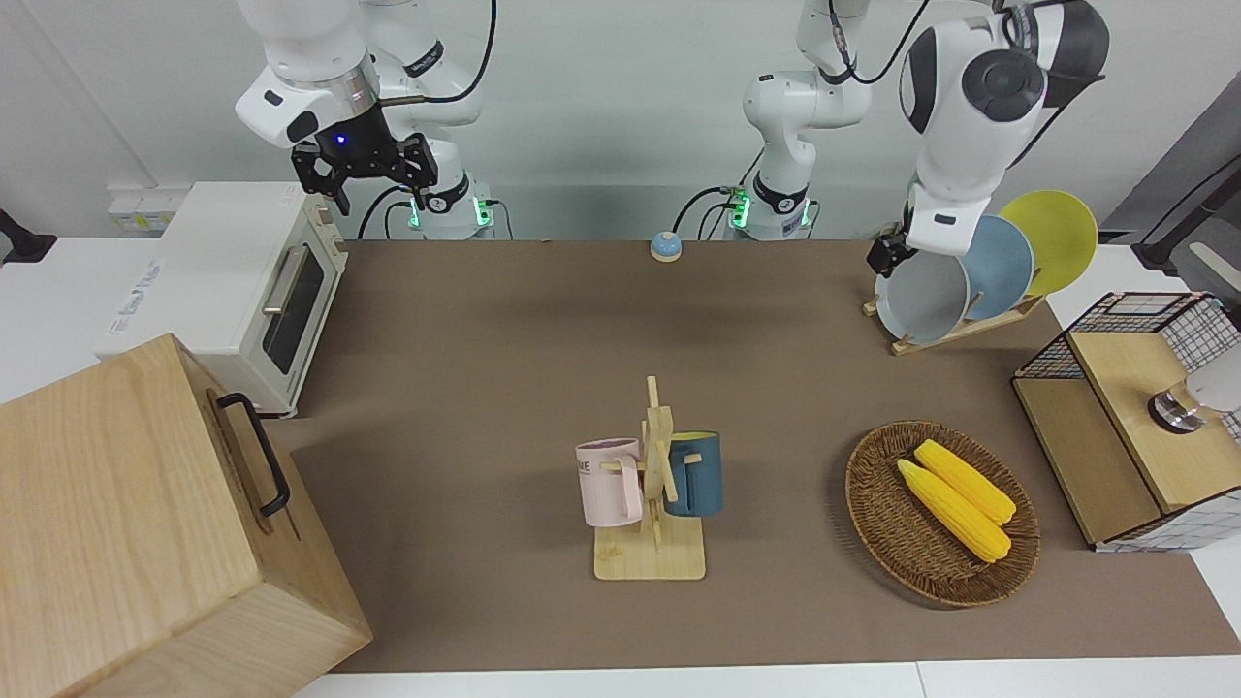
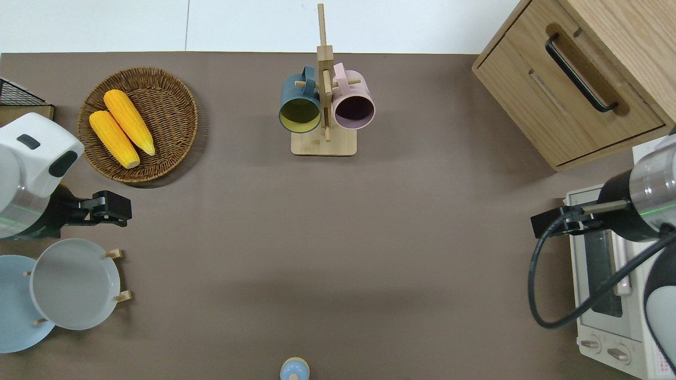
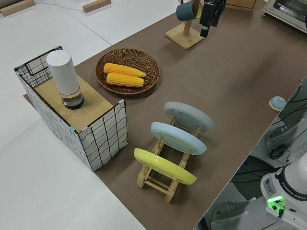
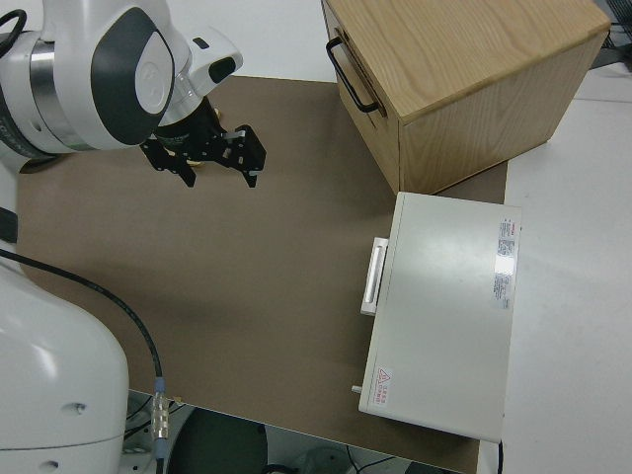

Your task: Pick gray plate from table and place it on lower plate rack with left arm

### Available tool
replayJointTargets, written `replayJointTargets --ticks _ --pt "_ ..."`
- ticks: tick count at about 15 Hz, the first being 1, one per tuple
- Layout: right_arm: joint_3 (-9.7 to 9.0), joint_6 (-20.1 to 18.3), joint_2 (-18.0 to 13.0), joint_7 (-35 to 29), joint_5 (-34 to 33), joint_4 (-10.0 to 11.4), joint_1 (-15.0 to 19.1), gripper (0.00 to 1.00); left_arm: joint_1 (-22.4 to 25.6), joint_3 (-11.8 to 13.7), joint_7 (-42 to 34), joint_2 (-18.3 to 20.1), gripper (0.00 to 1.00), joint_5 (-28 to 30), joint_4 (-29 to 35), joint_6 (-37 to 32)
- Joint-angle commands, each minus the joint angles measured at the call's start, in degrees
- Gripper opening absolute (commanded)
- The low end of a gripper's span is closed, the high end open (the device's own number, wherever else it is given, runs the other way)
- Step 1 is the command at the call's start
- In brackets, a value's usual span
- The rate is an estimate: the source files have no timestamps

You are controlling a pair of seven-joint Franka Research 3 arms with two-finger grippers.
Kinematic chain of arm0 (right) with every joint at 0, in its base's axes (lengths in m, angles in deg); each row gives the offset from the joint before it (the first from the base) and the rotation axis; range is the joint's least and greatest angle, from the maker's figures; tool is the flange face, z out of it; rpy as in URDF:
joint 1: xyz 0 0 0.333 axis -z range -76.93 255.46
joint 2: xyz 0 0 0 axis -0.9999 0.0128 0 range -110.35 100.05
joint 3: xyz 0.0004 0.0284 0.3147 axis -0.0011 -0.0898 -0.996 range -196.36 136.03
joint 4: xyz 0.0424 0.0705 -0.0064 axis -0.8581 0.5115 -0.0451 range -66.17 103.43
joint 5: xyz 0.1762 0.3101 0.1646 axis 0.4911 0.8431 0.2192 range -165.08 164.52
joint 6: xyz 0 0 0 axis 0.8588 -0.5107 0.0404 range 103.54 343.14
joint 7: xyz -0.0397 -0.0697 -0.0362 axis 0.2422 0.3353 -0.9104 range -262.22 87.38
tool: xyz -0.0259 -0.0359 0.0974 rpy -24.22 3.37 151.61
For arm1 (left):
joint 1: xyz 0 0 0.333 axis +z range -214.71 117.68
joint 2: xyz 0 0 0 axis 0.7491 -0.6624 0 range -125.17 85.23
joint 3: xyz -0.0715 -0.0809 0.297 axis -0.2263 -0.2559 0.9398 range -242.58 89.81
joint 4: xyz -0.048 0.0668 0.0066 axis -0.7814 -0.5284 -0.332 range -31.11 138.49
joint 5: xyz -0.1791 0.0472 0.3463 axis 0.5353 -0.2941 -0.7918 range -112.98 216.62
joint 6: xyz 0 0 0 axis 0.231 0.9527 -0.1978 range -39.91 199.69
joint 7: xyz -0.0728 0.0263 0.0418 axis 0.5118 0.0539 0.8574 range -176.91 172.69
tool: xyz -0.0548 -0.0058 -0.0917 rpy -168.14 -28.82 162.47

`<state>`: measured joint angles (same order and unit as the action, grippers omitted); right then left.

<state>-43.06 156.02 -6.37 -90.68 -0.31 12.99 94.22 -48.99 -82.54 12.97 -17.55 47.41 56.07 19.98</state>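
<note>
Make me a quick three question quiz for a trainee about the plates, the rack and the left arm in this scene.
1. True or false: the gray plate stands in the lower plate rack.
2. How many plates does the rack hold?
3. The left gripper is: A) gripping the gray plate, B) clear of it, holding nothing, C) holding a mug.

Key: 1 true. 2 three: gray, blue plate, yellow plate. 3 B.
</note>
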Motion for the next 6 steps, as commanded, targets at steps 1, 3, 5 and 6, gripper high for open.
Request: replayJointTargets --ticks 1,3,5,6 --pt "-0.38 -0.87 -0.27 0.19 0.21 -0.35 0.76 0.990 -0.23 0.44 -1.90 0.92 1.00 1.42 -0.37 0.78" --pt "-0.38 -0.87 -0.27 0.19 0.21 -0.35 0.85 0.990 -0.14 0.79 1.07 1.71 1.00 2.12 -0.37 0.78" --pt "-0.38 -0.87 -0.27 0.19 0.21 -0.35 0.84 0.987 0.03 1.06 3.72 1.80 1.00 2.12 -0.10 0.95" --pt "-0.38 -0.87 -0.27 0.19 0.21 -0.35 0.85 0.990 0.03 1.06 2.85 1.80 1.00 1.68 -0.10 1.13"
